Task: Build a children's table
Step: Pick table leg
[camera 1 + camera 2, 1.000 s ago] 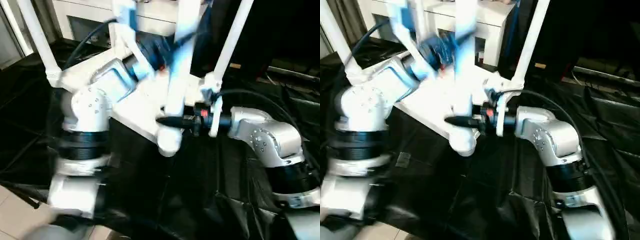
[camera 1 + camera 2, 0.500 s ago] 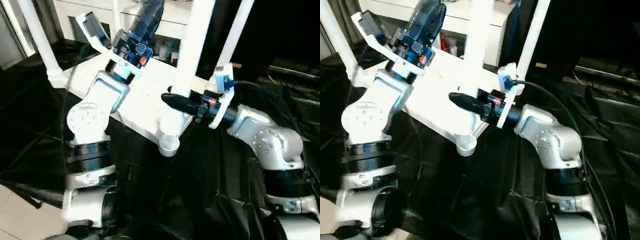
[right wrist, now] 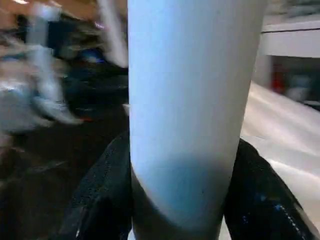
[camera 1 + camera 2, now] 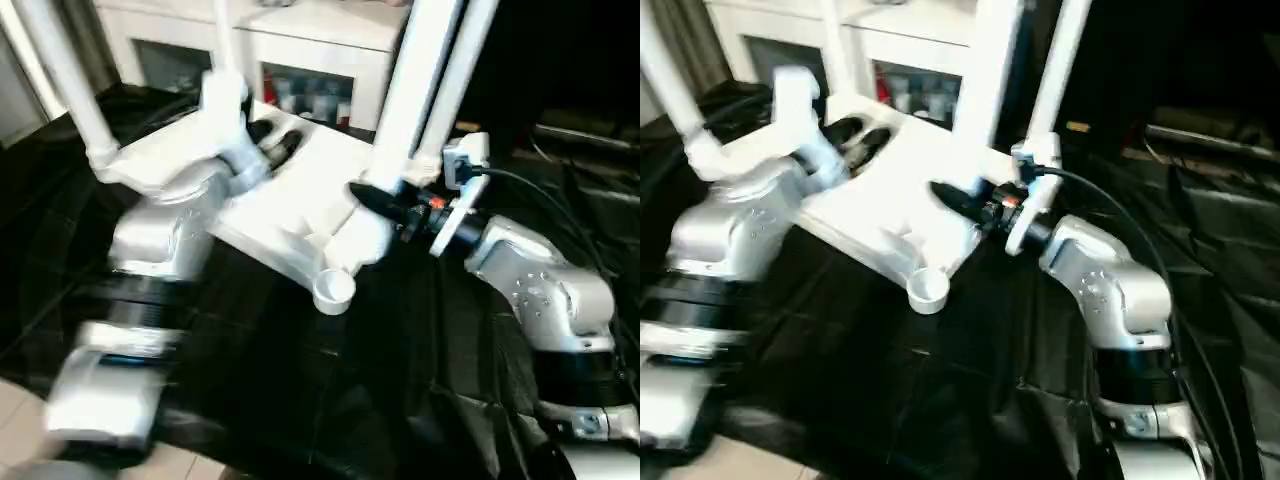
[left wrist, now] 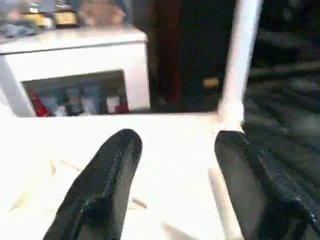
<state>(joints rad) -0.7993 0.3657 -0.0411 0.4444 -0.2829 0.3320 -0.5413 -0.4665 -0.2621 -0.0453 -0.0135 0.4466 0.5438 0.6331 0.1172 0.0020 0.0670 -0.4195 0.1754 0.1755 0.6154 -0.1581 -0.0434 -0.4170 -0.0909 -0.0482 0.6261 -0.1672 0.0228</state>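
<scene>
The white tabletop (image 4: 290, 205) lies upside down on black cloth, with an empty round socket (image 4: 333, 290) at its near corner. White legs stand at its left corner (image 4: 65, 85) and far right corner (image 4: 470, 60). My right gripper (image 4: 378, 200) is shut on another upright leg (image 4: 415, 90) low on its shaft, just behind the empty socket; the right wrist view has that leg (image 3: 185, 90) clamped between the black fingers (image 3: 102, 195). My left gripper (image 5: 175, 165) hovers open over the tabletop's middle (image 5: 170, 140), holding nothing.
A white cabinet (image 4: 300, 50) with glass doors stands right behind the tabletop. Black cloth (image 4: 330, 400) covers the floor all around, rumpled at the right. A black cable (image 4: 560, 200) arcs over my right arm. Pale tiles (image 4: 20, 410) show at the near left.
My left arm has swung down from a raised pose to just above the tabletop. The right gripper has kept its hold on the leg. The head views have not shifted.
</scene>
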